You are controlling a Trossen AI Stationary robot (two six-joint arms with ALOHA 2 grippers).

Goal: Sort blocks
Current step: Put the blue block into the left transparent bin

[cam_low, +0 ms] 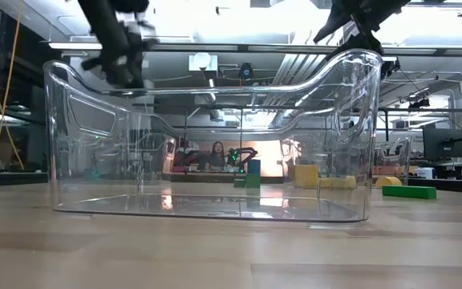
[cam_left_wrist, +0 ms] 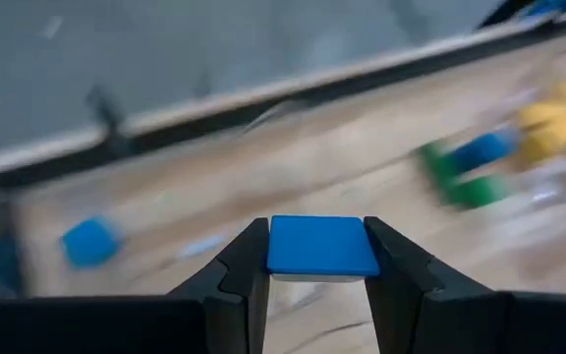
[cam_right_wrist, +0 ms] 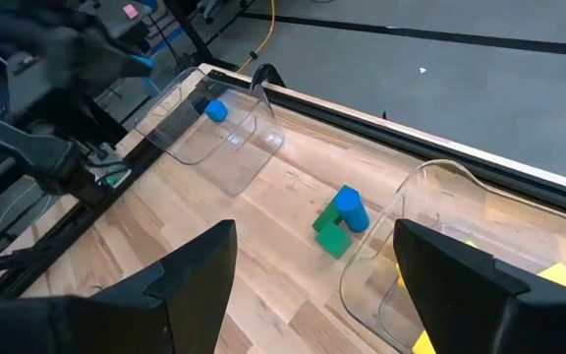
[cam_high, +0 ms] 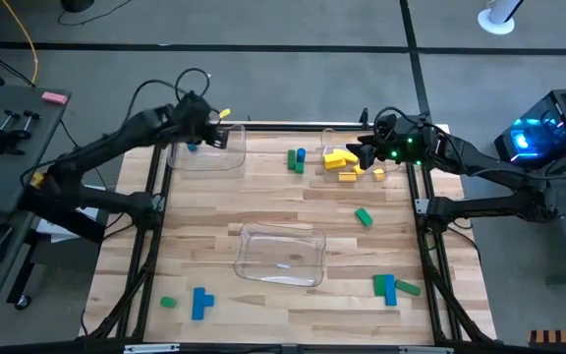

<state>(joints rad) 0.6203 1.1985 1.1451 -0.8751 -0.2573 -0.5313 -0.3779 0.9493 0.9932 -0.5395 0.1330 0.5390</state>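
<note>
The left hand (cam_left_wrist: pixel 317 285) is above the clear tray (cam_high: pixel 207 152) at the far left of the desk (cam_high: pixel 263 206), and it is pinching a blue block (cam_left_wrist: pixel 322 246) between its two fingers. One more blue block (cam_right_wrist: pixel 215 111) lies inside this tray. The right hand (cam_right_wrist: pixel 312 295) is spread and holds nothing; it hangs over the far right tray (cam_right_wrist: pixel 401 236), where the yellow blocks (cam_high: pixel 340 160) lie. Other green and blue blocks (cam_high: pixel 391 287) are scattered on the desk.

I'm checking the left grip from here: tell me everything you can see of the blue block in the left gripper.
The blue block is small, solid blue, smooth and matte, with a flat rectangular face and rounded corners. It sits level, pinched on two opposite sides by the left gripper fingers, held above the far-left clear tray, where another blue block lies.
</note>
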